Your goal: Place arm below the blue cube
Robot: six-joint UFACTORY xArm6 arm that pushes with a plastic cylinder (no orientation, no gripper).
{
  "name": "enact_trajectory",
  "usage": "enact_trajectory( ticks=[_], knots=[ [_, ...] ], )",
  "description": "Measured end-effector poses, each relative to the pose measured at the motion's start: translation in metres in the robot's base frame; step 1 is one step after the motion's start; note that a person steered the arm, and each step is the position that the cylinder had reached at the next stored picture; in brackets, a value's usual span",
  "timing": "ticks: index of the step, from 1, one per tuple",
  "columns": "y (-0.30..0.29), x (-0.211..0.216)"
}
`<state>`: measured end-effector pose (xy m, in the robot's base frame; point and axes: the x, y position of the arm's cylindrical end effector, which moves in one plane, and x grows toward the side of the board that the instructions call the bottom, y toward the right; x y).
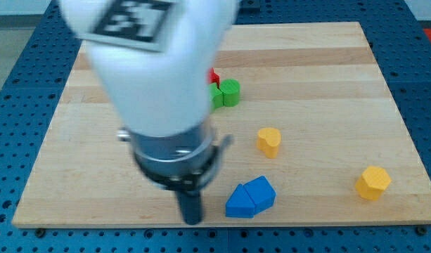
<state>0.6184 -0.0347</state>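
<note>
Camera view is showing the arm (155, 77) reaching in from the view's top left, its white body blurred and covering much of the board's left half. The dark rod is hanging from the metal collar, and the tip (192, 221) is resting near the board's bottom edge. It is a bare rod, so it is grasping nothing; it is touching no block. Just to the view's right of the tip, with a small gap between them, two blue blocks are sitting together: a lower-left blue block (240, 202) and the blue cube (261, 192) touching it on its upper right. The tip is sitting to the left of this pair and slightly lower. Further up and right, a yellow block (268, 140) is standing alone. Well apart at the view's right, a second yellow block (373, 183) is lying near the edge of the wooden board (327, 63). Up by the arm's body, a green block (228, 93) is sitting with a red block (214, 75) peeking out just above it, partly hidden.
</note>
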Motion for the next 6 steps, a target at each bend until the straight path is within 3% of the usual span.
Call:
enact_trajectory(
  ticks=[4,5,6],
  knots=[
    [0.159,-0.013],
    [0.132,-0.013],
    [0.047,0.000]
  ],
)
